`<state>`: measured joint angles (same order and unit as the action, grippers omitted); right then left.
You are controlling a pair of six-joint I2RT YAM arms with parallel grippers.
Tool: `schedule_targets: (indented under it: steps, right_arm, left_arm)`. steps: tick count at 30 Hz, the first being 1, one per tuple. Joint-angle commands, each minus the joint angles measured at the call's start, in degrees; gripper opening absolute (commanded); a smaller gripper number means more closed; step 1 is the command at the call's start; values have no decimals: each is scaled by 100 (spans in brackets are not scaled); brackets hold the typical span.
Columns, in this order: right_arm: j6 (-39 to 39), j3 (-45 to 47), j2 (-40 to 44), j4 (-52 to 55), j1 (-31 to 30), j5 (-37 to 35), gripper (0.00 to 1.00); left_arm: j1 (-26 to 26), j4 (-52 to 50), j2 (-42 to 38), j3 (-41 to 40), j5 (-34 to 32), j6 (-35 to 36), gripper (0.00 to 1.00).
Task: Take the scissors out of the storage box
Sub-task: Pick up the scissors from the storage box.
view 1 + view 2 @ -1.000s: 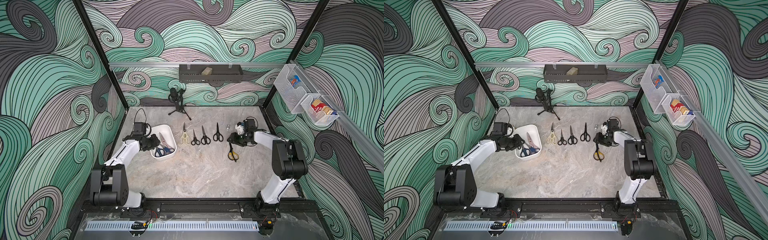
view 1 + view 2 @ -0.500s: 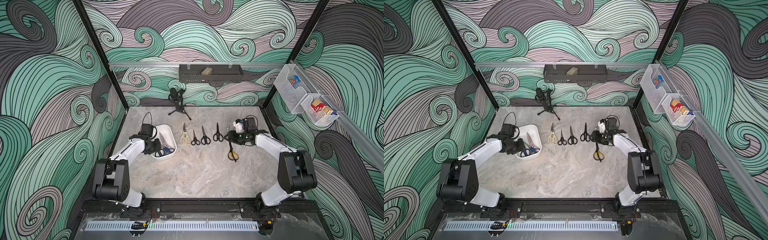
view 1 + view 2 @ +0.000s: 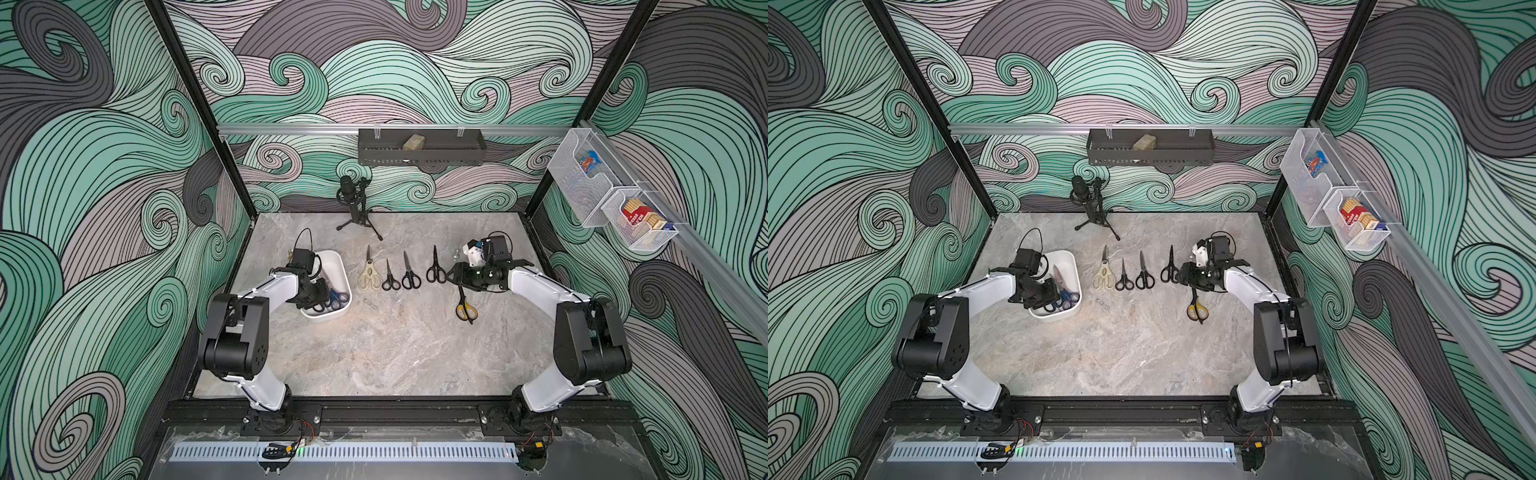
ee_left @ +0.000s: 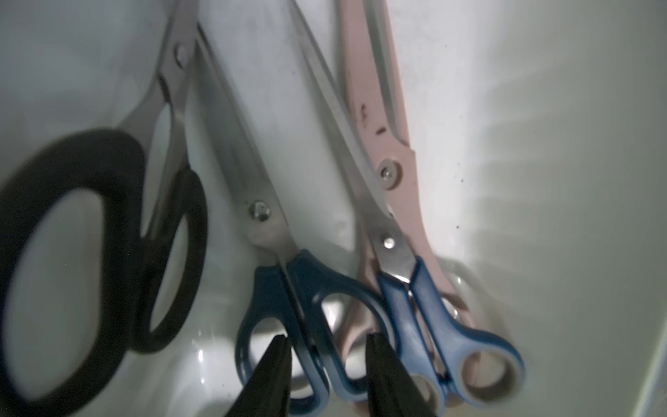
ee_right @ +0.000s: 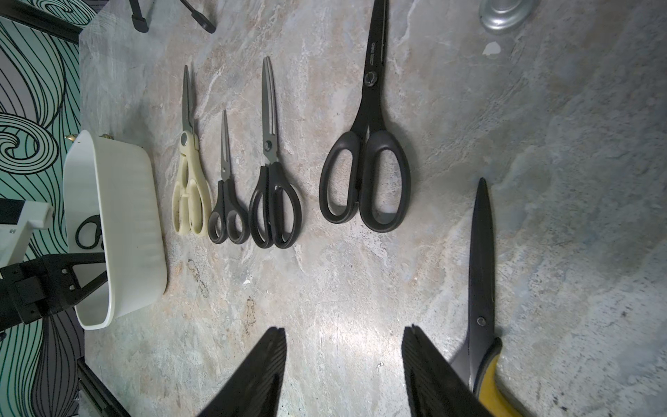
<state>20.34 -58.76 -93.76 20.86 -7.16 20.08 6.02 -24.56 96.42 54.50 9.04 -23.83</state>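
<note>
The white storage box point(image 3: 338, 266) stands at the table's left. Inside it lie black-handled scissors point(image 4: 90, 224), dark blue scissors point(image 4: 288, 289), lighter blue scissors point(image 4: 433, 310) and long pink scissors point(image 4: 393, 144). My left gripper point(image 4: 326, 337) is down in the box, open, one fingertip over each loop of the dark blue handle. To the right of the box, cream point(image 3: 369, 274) and three black pairs point(image 3: 410, 274) lie in a row. Yellow-black scissors point(image 3: 464, 305) lie further right. My right gripper point(image 5: 343, 328) hovers open and empty over bare table beside their blade.
A microphone on a tripod point(image 3: 353, 203) stands at the back of the table. A small silver object point(image 5: 505, 14) lies near the right arm. A black tray point(image 3: 419, 149) hangs on the back wall, and white mesh baskets point(image 3: 582, 183) hang on the right wall.
My left gripper has moved from the box's left rim down into the box, over the blue handles. The right arm has drawn back a little from the yellow-black scissors.
</note>
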Motion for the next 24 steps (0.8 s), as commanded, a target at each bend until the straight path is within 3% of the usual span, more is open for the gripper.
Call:
schedule_targets:
  steps: [1, 7, 24]
  right_arm:
    - [-7, -126, -157, 50, -11, 84, 56]
    - [-18, -171, -274, 43, -11, 103, 56]
    - [-46, -170, -328, 47, -6, 151, 56]
  left_arm:
    - [114, 84, 211, 216, 66, -4, 37]
    - [123, 172, -27, 278, -364, 43, 37]
    - [119, -179, -46, 430, -550, -134, 37]
